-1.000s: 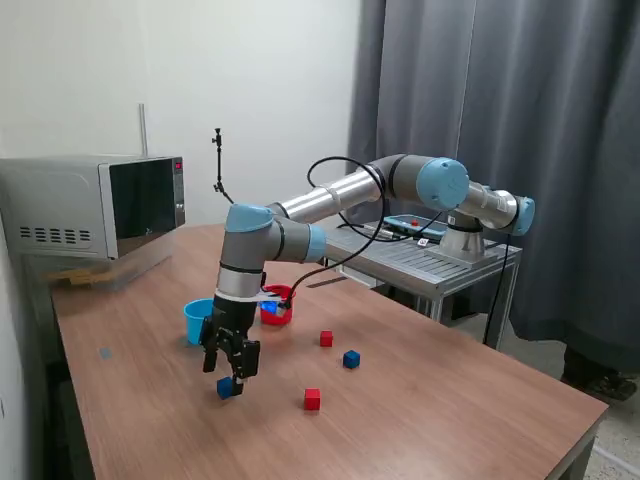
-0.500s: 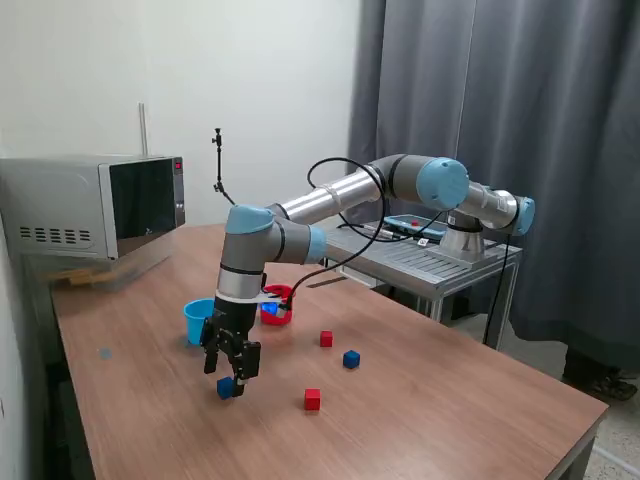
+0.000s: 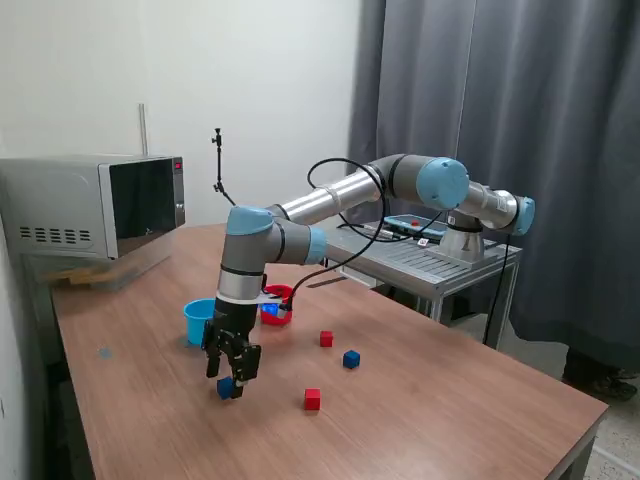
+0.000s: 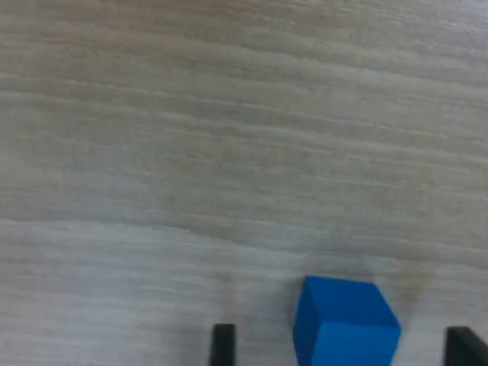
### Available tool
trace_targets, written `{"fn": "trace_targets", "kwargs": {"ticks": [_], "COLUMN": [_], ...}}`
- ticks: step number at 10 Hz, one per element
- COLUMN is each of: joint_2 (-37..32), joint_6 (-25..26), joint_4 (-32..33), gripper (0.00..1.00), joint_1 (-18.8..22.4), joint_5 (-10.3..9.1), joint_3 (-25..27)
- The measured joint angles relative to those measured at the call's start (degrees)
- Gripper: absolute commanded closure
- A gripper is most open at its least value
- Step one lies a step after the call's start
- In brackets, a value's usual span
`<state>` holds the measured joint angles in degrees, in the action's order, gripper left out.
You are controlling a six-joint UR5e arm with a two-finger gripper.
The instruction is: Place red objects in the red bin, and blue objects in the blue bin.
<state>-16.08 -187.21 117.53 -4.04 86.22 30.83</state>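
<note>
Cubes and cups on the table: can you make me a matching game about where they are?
Things:
1. blue cube
2. other blue cube
3. red cup
4. light blue cup

Places:
A. partly hidden behind the arm's wrist
B. between the open gripper fingers, on the table
C. near the microwave side, at the arm's exterior-view left
D. out in the open, close to a red cube

Pairs: 1-B, 2-D, 3-A, 4-C
</note>
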Motion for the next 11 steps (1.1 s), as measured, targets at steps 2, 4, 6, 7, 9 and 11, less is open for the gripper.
{"fn": "trace_targets", "kwargs": {"ticks": [2, 4, 6, 7, 9, 11], "joint_2": [0.0, 0.0, 0.1, 0.1, 0.1, -1.8], "joint_6": [0.0, 0.0, 0.1, 0.1, 0.0, 0.0], "joint_4": [0.1, 0.2, 0.3, 0.4, 2.2, 3.3], "gripper": [1.0, 1.0, 1.0, 1.0, 1.0, 1.0], "joint_1": [0.0, 0.0, 0.0, 0.1, 0.1, 0.1], "joint_5": [0.0, -0.05, -0.07, -0.07, -0.09, -0.09], "joint_3": [0.0, 0.0, 0.1, 0.0, 0.0, 0.2]}}
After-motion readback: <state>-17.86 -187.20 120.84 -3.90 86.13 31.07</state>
